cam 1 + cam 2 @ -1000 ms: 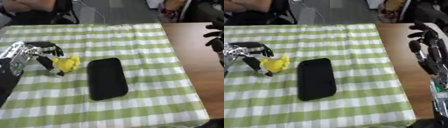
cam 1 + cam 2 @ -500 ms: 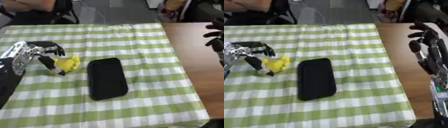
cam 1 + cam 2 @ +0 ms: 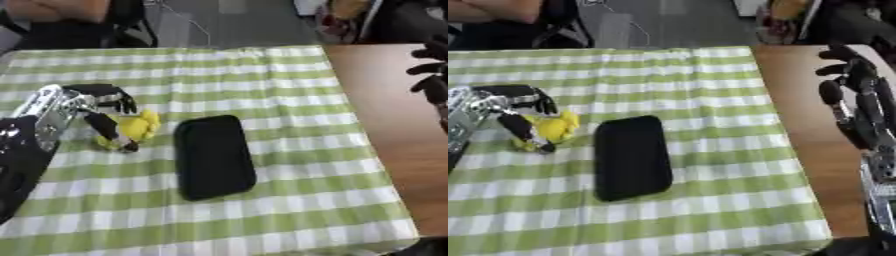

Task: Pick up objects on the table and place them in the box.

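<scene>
The yellow toy (image 3: 133, 131) lies on the green and white checked cloth (image 3: 289, 125), near the left side of the table. It looks like a small soft thing, maybe a little duck, but I cannot tell for sure. Just beside it, to the right, lies a black tray with a raised rim.

The left hand (image 3: 83, 107) is right at the yellow toy. Its fingers (image 3: 114, 95) curl over the top of the toy and its dark thumb (image 3: 112, 133) comes down the front of it, touching the cloth. So the hand is partly closed around the toy, but the toy is not lifted yet.

Not much has changed in the last second. The hand and the toy are in almost the same spot as before. The thumb has only crept a tiny bit closer. That tells me the hand is still getting its hold and the pick-up is only starting.

The right hand (image 3: 852, 95) waits over the bare brown table (image 3: 798, 100) on the right, fingers up and relaxed, holding nothing.

I see no other box in these views, so the toy most likely must go in the tray.
</scene>
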Robot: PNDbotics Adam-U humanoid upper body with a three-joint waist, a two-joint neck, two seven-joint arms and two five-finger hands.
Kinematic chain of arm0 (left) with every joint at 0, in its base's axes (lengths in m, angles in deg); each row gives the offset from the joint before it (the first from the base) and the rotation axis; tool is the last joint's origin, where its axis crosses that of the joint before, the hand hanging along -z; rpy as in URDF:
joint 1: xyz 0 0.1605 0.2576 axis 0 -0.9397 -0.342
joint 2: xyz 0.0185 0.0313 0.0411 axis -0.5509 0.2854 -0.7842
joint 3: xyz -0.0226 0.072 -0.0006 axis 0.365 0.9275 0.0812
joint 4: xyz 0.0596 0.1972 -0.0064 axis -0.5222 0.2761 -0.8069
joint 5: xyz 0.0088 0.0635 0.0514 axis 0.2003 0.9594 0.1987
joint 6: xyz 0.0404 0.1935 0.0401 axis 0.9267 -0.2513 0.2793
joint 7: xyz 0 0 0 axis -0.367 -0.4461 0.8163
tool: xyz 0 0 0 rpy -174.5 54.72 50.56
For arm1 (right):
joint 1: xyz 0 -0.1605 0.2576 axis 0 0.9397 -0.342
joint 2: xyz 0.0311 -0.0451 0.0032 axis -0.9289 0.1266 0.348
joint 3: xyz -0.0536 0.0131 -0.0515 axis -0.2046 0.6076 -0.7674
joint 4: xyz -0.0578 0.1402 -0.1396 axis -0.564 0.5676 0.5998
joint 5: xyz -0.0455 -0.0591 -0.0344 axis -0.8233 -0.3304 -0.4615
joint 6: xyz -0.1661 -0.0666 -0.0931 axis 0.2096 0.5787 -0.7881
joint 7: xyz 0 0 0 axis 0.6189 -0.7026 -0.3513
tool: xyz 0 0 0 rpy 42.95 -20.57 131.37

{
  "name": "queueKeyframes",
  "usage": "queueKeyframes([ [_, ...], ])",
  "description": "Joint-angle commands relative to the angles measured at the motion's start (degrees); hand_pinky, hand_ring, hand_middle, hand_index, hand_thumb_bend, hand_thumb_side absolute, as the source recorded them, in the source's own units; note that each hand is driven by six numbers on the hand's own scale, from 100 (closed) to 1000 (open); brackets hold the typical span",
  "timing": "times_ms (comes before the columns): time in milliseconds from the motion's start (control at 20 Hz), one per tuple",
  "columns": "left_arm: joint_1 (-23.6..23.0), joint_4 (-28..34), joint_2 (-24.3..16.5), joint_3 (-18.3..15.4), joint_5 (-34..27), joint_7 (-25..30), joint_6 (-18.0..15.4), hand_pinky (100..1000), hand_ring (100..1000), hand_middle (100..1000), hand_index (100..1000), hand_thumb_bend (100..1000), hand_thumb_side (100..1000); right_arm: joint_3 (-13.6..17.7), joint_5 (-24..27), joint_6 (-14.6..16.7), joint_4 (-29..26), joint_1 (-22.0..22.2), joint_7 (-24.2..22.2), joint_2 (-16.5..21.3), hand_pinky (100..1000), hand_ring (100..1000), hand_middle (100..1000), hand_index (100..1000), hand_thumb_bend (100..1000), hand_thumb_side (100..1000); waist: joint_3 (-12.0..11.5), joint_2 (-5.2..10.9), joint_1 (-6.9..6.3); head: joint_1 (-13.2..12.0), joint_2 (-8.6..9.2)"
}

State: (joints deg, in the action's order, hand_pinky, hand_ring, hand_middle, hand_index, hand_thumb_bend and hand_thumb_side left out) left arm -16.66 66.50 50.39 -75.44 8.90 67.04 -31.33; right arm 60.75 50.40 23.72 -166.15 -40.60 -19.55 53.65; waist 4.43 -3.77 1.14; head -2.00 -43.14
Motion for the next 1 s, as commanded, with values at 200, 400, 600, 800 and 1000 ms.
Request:
queueKeyframes([
  [200,0.62,-1.16,-0.36,-0.67,0.93,-0.66,-0.20,804,711,691,800,997,422,0.11,0.25,-0.01,-0.79,-1.01,-0.21,1.11,505,681,777,934,654,1000,0.10,0.40,0.01,-0.24,0.67],
  [400,0.34,-1.86,-0.02,-0.77,1.50,-1.27,-0.43,778,649,644,767,960,425,0.12,0.28,0.00,-0.79,-1.05,-0.23,1.09,505,681,777,934,654,1000,0.11,0.32,0.06,-0.30,0.75],
  [600,0.17,-1.65,0.02,-0.90,2.36,-3.64,-0.08,575,508,531,665,719,465,0.14,0.27,0.00,-0.81,-1.07,-0.22,1.06,505,681,777,934,654,1000,0.10,0.33,0.08,-0.25,0.79],
  [800,0.11,-1.66,0.11,-1.03,2.65,-8.16,1.29,281,345,445,572,154,610,0.13,0.25,-0.02,-0.79,-1.07,-0.25,1.05,505,681,777,934,654,1000,0.08,0.32,0.11,-0.30,0.83],
  [1000,0.22,-1.44,0.06,-1.21,2.90,-14.47,3.13,100,155,347,480,100,691,0.15,0.24,-0.03,-0.76,-1.06,-0.26,1.04,505,681,777,934,654,1000,0.08,0.29,0.10,-0.35,0.91],
])
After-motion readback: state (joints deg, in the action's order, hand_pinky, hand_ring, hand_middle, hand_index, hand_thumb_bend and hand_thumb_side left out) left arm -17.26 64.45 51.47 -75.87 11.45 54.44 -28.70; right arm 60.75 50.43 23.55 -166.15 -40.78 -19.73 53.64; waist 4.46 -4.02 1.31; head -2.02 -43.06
